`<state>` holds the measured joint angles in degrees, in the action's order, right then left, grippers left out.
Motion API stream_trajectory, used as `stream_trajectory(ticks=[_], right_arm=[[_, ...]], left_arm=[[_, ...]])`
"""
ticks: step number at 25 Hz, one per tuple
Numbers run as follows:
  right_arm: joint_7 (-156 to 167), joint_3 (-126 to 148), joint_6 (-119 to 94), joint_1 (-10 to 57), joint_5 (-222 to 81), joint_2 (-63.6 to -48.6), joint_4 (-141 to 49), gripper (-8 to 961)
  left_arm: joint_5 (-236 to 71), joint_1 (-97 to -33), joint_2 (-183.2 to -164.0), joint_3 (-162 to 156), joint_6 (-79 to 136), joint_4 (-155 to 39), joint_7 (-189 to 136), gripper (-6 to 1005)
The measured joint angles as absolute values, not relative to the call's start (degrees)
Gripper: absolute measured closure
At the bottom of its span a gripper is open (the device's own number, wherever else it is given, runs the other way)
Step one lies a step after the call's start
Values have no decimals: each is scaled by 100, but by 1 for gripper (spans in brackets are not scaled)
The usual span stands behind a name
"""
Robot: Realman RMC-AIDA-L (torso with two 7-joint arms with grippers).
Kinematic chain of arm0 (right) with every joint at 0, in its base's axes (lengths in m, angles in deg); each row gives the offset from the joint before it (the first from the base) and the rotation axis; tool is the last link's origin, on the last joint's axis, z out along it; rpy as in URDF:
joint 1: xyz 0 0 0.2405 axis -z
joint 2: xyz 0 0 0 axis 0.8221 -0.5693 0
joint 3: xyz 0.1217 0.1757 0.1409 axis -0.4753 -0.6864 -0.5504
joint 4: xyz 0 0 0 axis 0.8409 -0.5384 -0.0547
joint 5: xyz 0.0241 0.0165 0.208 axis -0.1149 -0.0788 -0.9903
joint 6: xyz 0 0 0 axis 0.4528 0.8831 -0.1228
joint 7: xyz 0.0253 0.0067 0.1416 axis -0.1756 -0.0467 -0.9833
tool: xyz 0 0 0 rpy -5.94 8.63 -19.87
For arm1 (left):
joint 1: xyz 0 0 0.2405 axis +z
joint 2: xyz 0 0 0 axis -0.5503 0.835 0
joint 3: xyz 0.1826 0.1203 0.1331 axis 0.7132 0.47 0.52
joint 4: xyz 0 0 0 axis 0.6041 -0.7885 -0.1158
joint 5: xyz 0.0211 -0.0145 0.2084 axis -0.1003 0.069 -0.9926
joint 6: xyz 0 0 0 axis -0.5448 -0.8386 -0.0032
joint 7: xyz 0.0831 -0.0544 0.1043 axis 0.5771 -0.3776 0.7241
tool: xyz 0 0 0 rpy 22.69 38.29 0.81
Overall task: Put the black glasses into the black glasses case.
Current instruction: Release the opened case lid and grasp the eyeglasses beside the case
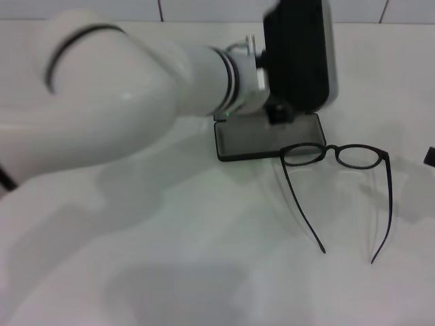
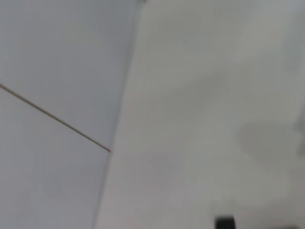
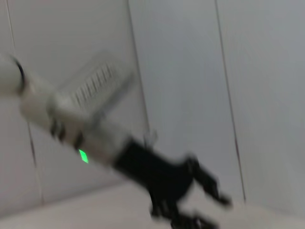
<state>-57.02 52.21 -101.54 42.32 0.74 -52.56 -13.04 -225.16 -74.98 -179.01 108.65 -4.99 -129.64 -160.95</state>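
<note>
My left arm (image 1: 136, 88) reaches across the table (image 1: 204, 272) from the left, and its left gripper (image 1: 282, 112) is moving in the air above the black glasses case (image 1: 268, 139). The lid stands upright and the greyish lining of the base is exposed. The fingers are hidden behind the wrist in the head view; in the right wrist view the left gripper (image 3: 200, 200) shows fingers that look spread, and they aren't pinching the lid.

The black glasses (image 1: 336, 156) lie flat on the table, temples unfolded and pointing toward me. One lens overlaps the near right corner of the case base, the other is just off to the right.

My read: the case is opened and not held; the glasses aren't picked up yet. The next move calls for the right arm to grasp the frame, probably at the bridge, lift it and set it in the lining.

The right gripper isn't visible anywhere; I can't tell its state.

Room: the table right of and in front of the glasses is open, so an approach from the right looks free. The left arm blocks the left side, and the upright lid crowds the far side.
</note>
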Motion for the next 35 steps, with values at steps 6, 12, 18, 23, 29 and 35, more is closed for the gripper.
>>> stream_trajectory(ticks=[6, 12, 18, 23, 29, 35], right_arm=[[-7123, 5222, -10020, 3266, 1841, -4699, -976, 381], [-8350, 5278, -10199, 2152, 3421, -4480, -583, 384], [-8975, 5531, -10497, 1286, 4960, -4701, -212, 387], [-9135, 5815, -10374, 621, 5715, -4993, -104, 390], [-9278, 6211, -9984, 1, 6278, -5251, -156, 393], [-9296, 6641, -9529, -410, 6413, -5479, -518, 396]], left_arm=[[-21748, -6296, -17877, 10006, -741, -14863, -16307, 604], [-19281, -5271, -17858, 9270, -772, -15043, -15064, 611], [-17393, -4699, -17858, 9025, -806, -14150, -13576, 617], [-17214, -4531, -17856, 9000, -816, -13643, -13305, 626], [-16503, -4496, -17847, 8874, -951, -12986, -12683, 636], [-15463, -4527, -17848, 8508, -1585, -12292, -11634, 646]])
